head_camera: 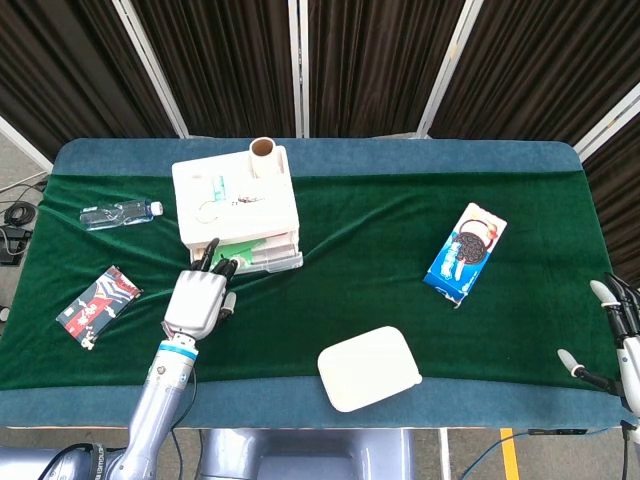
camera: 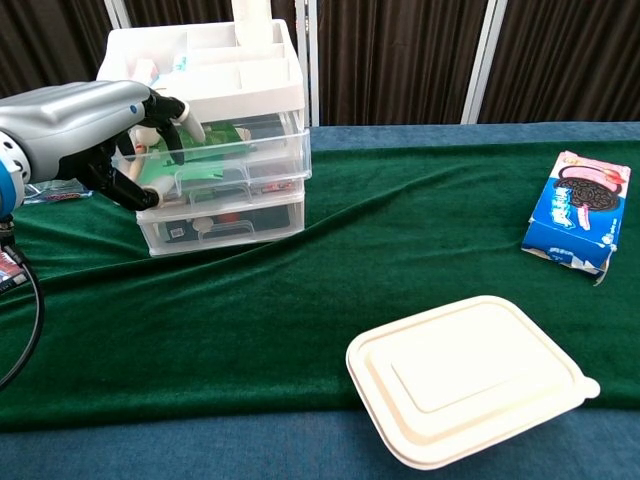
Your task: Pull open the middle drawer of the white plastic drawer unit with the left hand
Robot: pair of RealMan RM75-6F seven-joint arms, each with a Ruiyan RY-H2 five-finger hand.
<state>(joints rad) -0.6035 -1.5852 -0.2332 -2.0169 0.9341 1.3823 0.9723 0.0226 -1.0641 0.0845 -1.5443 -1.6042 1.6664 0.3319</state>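
The white plastic drawer unit (head_camera: 235, 200) stands at the back left of the table, with three clear drawers under a white top tray (camera: 215, 70). The uppermost clear drawer (camera: 240, 160), with something green inside, sticks out a little and sits slightly askew. My left hand (camera: 90, 125) is at that drawer's front left corner. Its fingers curl over the rim and the thumb is underneath. In the head view the left hand (head_camera: 197, 300) lies just in front of the unit. My right hand (head_camera: 618, 335) hangs off the table's right edge with its fingers spread and nothing in them.
A cardboard tube (head_camera: 262, 155) stands on the unit's top. A water bottle (head_camera: 120, 213) and a snack packet (head_camera: 97, 303) lie to the left. A cookie box (camera: 580, 212) sits at the right and a white lidded food container (camera: 470, 375) near the front edge.
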